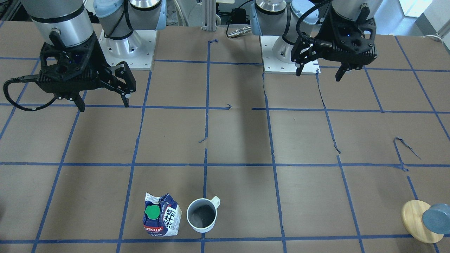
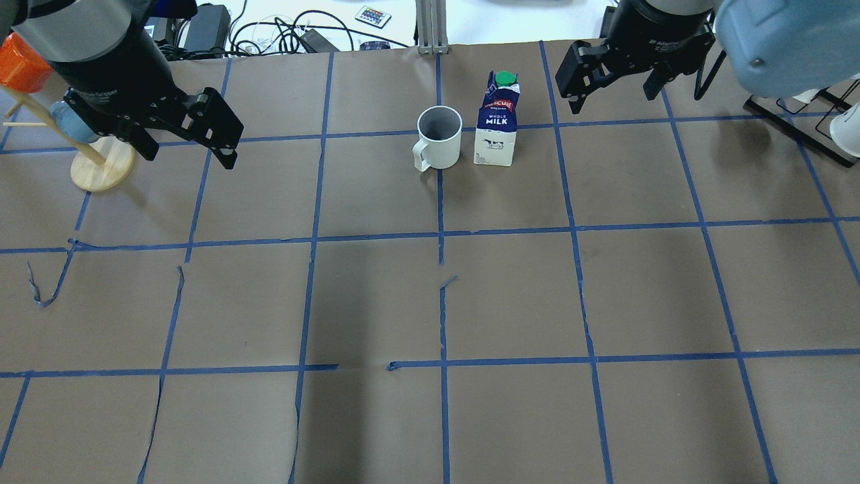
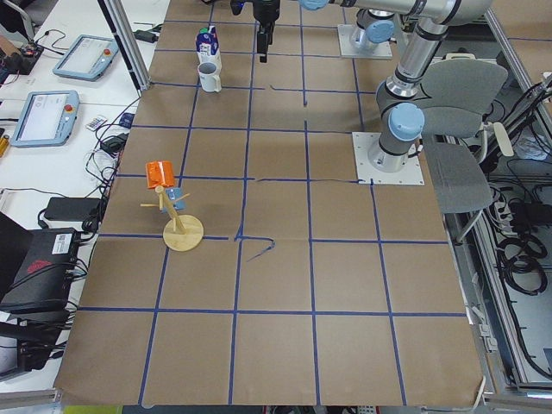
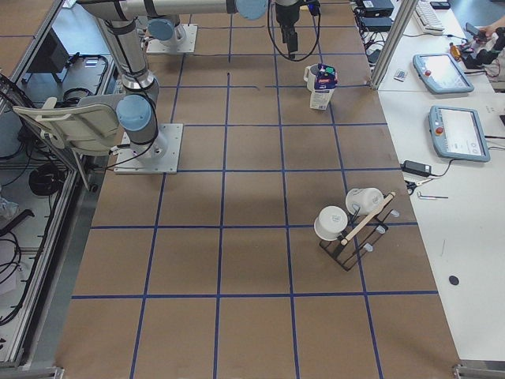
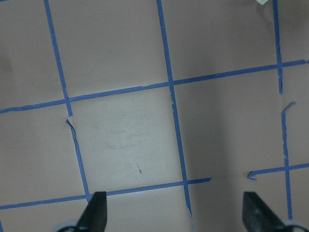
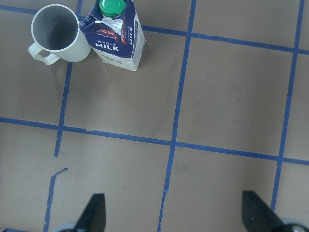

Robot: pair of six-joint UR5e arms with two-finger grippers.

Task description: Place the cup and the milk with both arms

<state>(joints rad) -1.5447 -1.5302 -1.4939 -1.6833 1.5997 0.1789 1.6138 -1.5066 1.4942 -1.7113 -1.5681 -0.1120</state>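
The white cup (image 2: 440,138) stands upright at the table's far middle, handle angled to the robot's left. The milk carton (image 2: 497,128) with its green cap stands upright right beside it, on the robot's right. Both show in the front view, cup (image 1: 201,215) and milk (image 1: 161,219), and at the top left of the right wrist view, cup (image 6: 57,34) and milk (image 6: 116,36). My left gripper (image 2: 188,156) hangs open and empty, far to the cup's left. My right gripper (image 2: 613,97) hangs open and empty, right of the milk. Both hang high above the table in the front view.
A wooden stand (image 2: 101,168) with a blue-grey cylinder and an orange cup stands by my left gripper. A black rack (image 4: 351,221) with white cups stands at the far right. The arm bases (image 1: 128,49) sit at the robot's edge. Blue tape grids the brown paper.
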